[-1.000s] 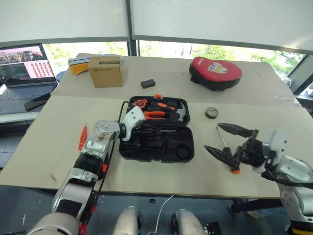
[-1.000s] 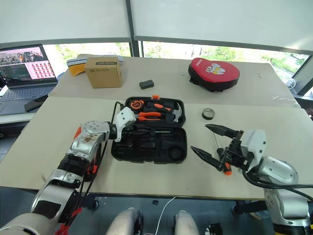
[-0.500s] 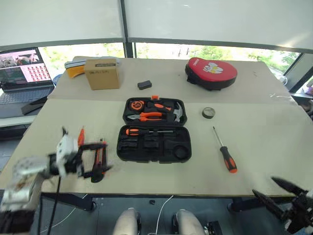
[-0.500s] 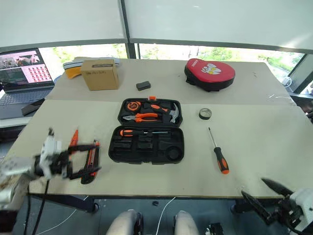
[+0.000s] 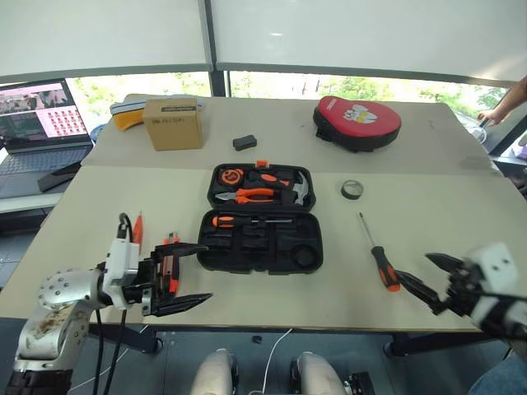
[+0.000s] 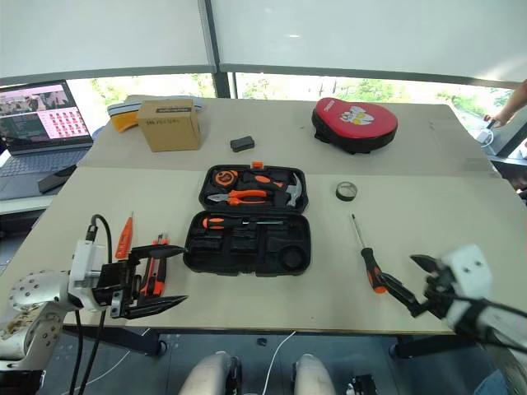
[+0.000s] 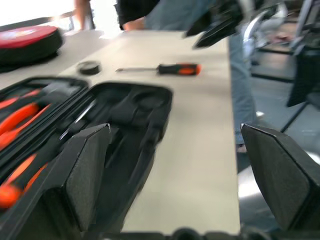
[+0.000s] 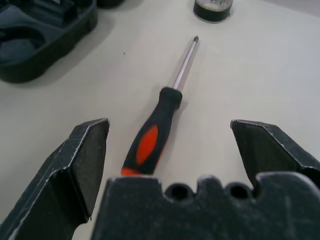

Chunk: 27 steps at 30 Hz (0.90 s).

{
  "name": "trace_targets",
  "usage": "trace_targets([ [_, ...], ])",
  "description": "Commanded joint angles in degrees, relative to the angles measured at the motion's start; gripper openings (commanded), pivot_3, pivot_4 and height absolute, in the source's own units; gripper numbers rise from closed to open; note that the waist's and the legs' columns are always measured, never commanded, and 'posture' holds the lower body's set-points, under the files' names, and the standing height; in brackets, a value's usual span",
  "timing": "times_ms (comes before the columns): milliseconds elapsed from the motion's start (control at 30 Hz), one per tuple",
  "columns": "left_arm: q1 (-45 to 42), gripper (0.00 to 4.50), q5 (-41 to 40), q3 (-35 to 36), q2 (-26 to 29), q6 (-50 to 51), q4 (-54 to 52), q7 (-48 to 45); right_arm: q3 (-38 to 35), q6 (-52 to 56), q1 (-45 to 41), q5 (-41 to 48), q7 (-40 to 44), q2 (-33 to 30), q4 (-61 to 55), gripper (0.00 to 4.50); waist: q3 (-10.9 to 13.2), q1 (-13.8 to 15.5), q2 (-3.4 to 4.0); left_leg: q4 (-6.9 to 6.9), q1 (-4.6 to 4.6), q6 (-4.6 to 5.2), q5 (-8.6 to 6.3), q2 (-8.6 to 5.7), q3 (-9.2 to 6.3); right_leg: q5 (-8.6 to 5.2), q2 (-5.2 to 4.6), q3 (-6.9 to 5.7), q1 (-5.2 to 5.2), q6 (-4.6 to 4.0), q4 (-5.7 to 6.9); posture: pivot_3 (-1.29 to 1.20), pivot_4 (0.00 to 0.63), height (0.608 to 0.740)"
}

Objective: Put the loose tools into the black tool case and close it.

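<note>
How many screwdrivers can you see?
3. One long screwdriver lies inside the black tool case. Another lies on the table right of it. A small orange tester screwdriver lies left of it.

l gripper [image 5: 183, 276] jaws wide, r gripper [image 5: 424, 276] jaws wide

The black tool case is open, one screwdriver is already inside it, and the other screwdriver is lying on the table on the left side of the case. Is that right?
Not quite. The other screwdriver lies on the table to the right of the black tool case, not the left, as the left eye view shows. The case is open, with one screwdriver inside.
</note>
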Motion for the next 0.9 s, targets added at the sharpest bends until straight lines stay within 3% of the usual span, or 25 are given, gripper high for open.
trace_targets([
  [33, -0.1, 4.49, 0.0, -1.0, -0.6, -0.4, -2.0, 1.6, 5.3, 7.5, -4.6, -2.8, -4.7, -0.9, 0.3, 4.50, 0.0, 0.1, 0.00, 0.00, -0.02, 0.00, 0.00, -0.02, 0.00, -0.01, 0.00, -0.01, -0.02, 0.02, 0.00, 0.00, 0.150, 0.740],
  [67, -0.1, 4.49, 0.1, -1.0, -0.6, -0.5, -2.0, 1.8, 6.0, 9.1, -6.0, -3.3, -6.0, -0.4, 1.0, 4.50, 0.0, 0.2, -0.01, 0.00, -0.05, 0.00, 0.00, -0.01, 0.00, -0.02, 0.01, -0.01, -0.04, 0.02, 0.00, 0.00, 0.150, 0.740],
  [167, -0.5, 4.50, 0.2, -1.0, -0.7, -1.0, -1.7, 2.2, 8.9, 12.7, -7.7, -5.0, -6.8, -1.7, 1.9, 3.88, 0.0, 0.4, -0.01, 0.02, -0.16, 0.01, 0.00, -0.10, -0.01, -0.02, -0.06, -0.03, -0.09, 0.08, -0.01, 0.00, 0.150, 0.740],
  [333, -1.4, 4.50, 0.2, -0.2, -0.1, -1.4, -0.6, 2.2, 8.7, 17.7, -9.4, -6.6, -9.7, -1.1, 1.6, 2.00, 0.0, 0.3, -0.03, 0.04, -0.19, 0.02, 0.00, -0.11, -0.01, 0.00, -0.06, -0.03, -0.07, 0.15, -0.07, 0.00, 0.150, 0.740],
  [433, -1.6, 4.50, 0.0, 0.2, 0.0, -1.3, -0.4, 2.2, 7.5, 18.4, -9.0, -6.2, -9.2, -1.1, 0.9, 1.10, 0.0, 0.3, -0.03, 0.04, -0.18, 0.02, 0.00, -0.11, -0.01, 0.01, -0.06, -0.03, -0.06, 0.16, -0.06, 0.00, 0.150, 0.740],
  [533, -1.8, 4.50, -1.2, 1.1, -0.5, -0.4, -1.0, 3.6, 5.0, 10.7, -7.7, -7.2, -6.6, -0.8, 0.5, 1.02, 0.0, 0.4, -0.03, 0.04, -0.23, 0.02, 0.00, -0.12, -0.02, 0.00, -0.07, -0.06, -0.08, 0.19, -0.08, 0.00, 0.150, 0.740],
  [633, -1.2, 4.50, -2.6, 2.9, -1.0, 0.7, -1.5, 6.4, 3.7, -11.3, -7.5, -10.0, 4.3, -1.7, 2.2, 1.02, 0.0, 0.1, -0.02, 0.04, -0.26, 0.02, 0.00, -0.12, -0.01, 0.00, -0.06, -0.03, -0.12, 0.22, -0.08, 0.00, 0.150, 0.740],
  [733, 0.1, 4.50, -2.4, 4.3, -1.0, 0.7, -1.6, 7.9, 5.1, -24.4, -10.1, -11.2, 12.7, -2.8, 5.3, 1.02, 0.0, -0.5, -0.01, 0.04, -0.20, 0.02, 0.00, -0.10, 0.00, -0.01, 0.06, 0.02, -0.12, 0.26, -0.07, 0.00, 0.150, 0.740],
  [833, 1.8, 4.50, -2.3, 6.4, -1.2, 0.5, -1.1, 10.0, 12.3, -30.2, -18.4, -11.0, 23.3, -5.4, 7.6, 1.02, 0.1, -1.3, -0.02, 0.04, -0.11, 0.01, 0.00, -0.03, 0.02, 0.00, 0.15, 0.06, -0.09, 0.25, -0.06, 0.00, 0.150, 0.740],
  [900, 3.9, 4.50, -1.9, 8.0, -1.1, 0.1, -0.8, 11.2, 21.8, -25.8, -31.1, -13.4, 26.5, -4.0, 11.2, 1.02, 0.2, -1.8, -0.10, 0.02, -0.04, 0.01, 0.00, 0.03, 0.01, 0.01, 0.19, 0.07, -0.07, 0.21, -0.03, 0.00, 0.150, 0.740],
])
